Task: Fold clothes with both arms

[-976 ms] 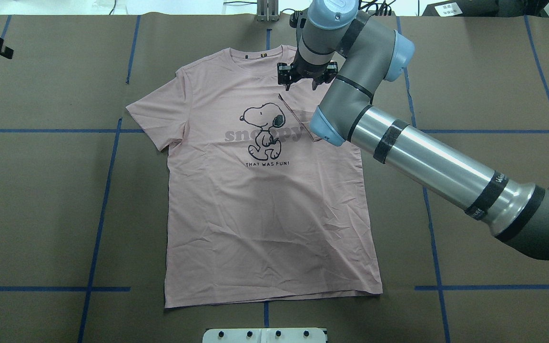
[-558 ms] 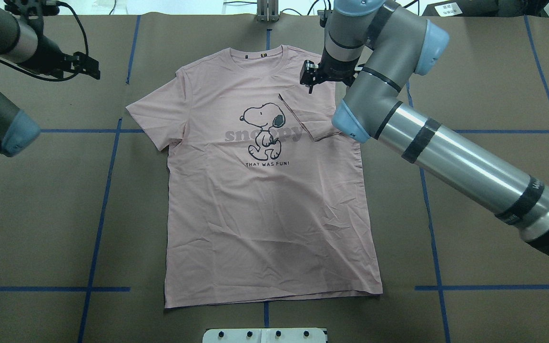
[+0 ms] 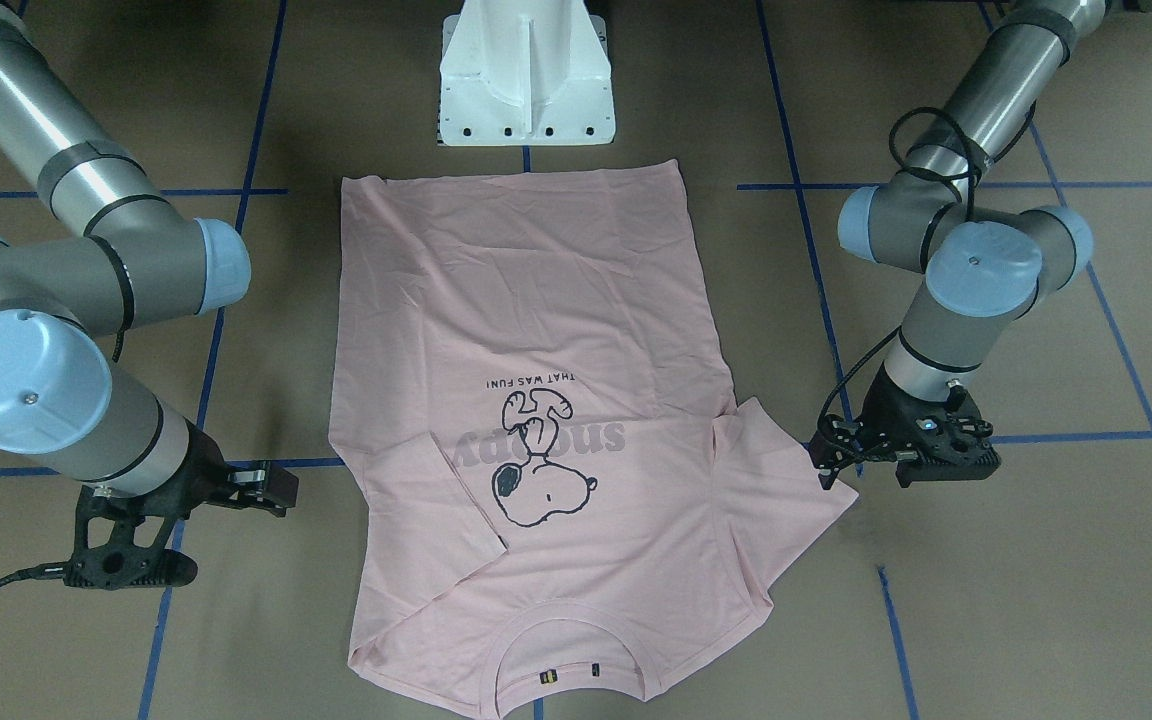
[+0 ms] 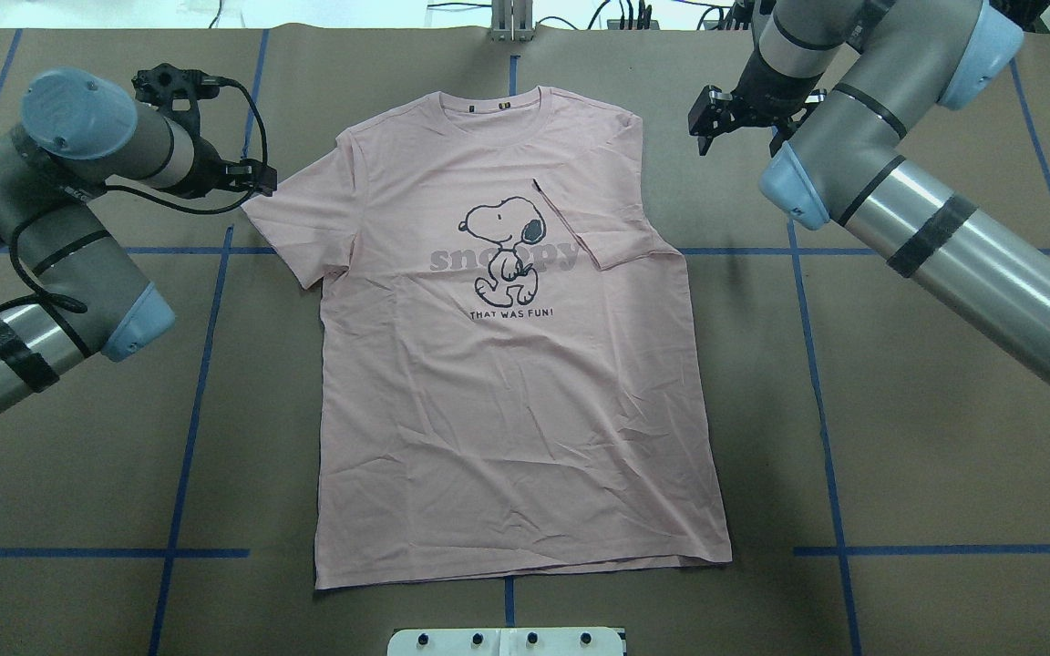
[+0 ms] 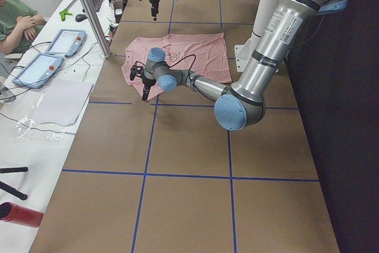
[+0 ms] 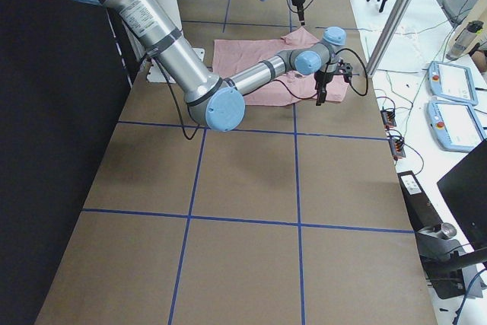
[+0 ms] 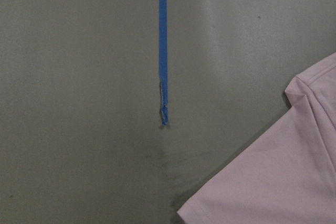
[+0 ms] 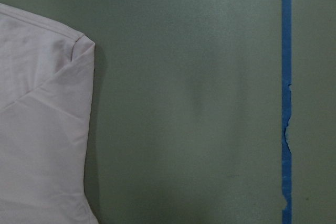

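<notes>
Both arms bend at the elbow with wrists turned down toward the surface. The left arm (image 4: 78, 264) enters from the overhead view's left edge. Its left gripper (image 3: 863, 470), at the front-facing view's middle right, hangs with jaws apart, holding nothing. The right arm (image 4: 944, 241) reaches from the overhead view's right edge to its upper right. There the right gripper (image 4: 740, 137) also stands spread and empty.

Brown, seemingly paper table cover (image 4: 944, 437) gridded with blue tape (image 4: 78, 552).
</notes>
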`<state>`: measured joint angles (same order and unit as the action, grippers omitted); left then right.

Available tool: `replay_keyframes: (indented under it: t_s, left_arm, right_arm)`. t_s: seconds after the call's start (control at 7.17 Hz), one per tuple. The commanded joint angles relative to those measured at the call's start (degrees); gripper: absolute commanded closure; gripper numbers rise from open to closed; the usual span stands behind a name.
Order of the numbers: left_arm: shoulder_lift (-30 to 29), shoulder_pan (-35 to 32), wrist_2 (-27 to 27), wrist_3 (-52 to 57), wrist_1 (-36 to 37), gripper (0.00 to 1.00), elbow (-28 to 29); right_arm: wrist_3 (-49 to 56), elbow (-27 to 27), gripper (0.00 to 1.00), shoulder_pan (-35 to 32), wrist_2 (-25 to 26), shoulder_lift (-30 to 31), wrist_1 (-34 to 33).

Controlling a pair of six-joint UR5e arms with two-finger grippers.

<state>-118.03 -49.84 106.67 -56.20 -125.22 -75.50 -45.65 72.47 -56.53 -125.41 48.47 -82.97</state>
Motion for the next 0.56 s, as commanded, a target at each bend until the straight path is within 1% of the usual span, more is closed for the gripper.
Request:
replay_keyframes:
  t_s: [0.0, 0.14, 0.28, 0.42]
  left_arm:
    - [-0.3, 1.1, -0.2, -0.2, -2.9, 0.07, 3.0]
    - [-0.4, 1.3, -0.2, -0.2, -4.4, 0.13, 4.0]
    - [-0.4, 1.5, -0.2, -0.1, -4.4, 0.19, 4.5]
    - [-0.4, 1.5, -0.2, -0.1, -4.4, 0.3, 4.5]
  right_arm:
    - [0.6, 0.0, 0.0, -0.5, -0.3, 0.2, 0.0]
    - [0.6, 0.0, 0.0, -0.5, -0.3, 0.2, 0.0]
    - [0.6, 0.0, 0.0, -0.5, -0.2, 0.2, 0.0]
    - [0.6, 0.0, 0.0, -0.5, -0.1, 0.2, 0.1]
